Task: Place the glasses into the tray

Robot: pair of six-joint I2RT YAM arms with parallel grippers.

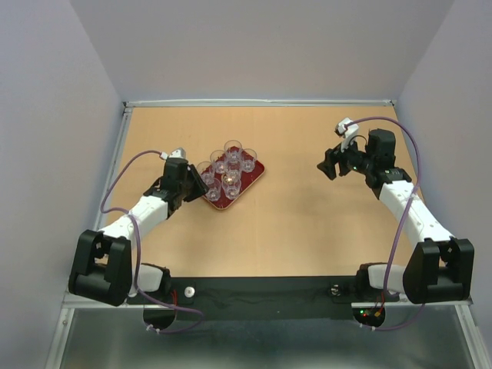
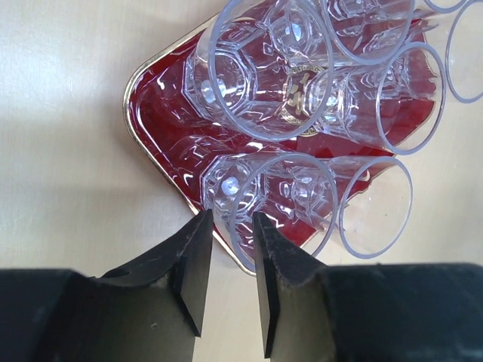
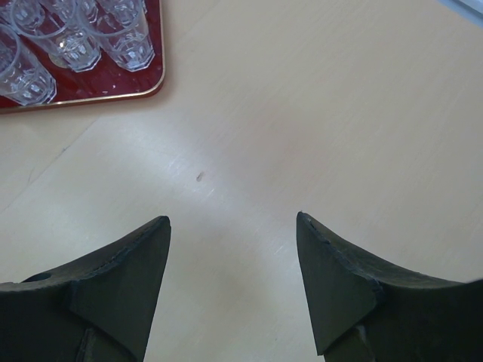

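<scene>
The dark red tray [image 1: 217, 204] lies left of the table's centre with several clear glasses [image 1: 229, 171] standing on it, all upright and close together. My left gripper [image 1: 201, 183] is at the tray's near-left edge. In the left wrist view its jaws [image 2: 230, 219] stand a little apart on either side of the rim wall of the nearest glass [image 2: 290, 197], with a gap on both sides, so nothing is held. Red tray floor [image 2: 158, 113] shows beside that glass. My right gripper [image 1: 329, 165] hovers open over bare table [image 3: 232, 220], far to the right of the tray [image 3: 155, 45] and the glasses [image 3: 72, 41].
Grey walls close in the table on the left, back and right. A black strip [image 1: 261, 292] runs along the near edge between the arm bases, with a small white object [image 1: 188, 291] on it. Purple cables loop off both arms.
</scene>
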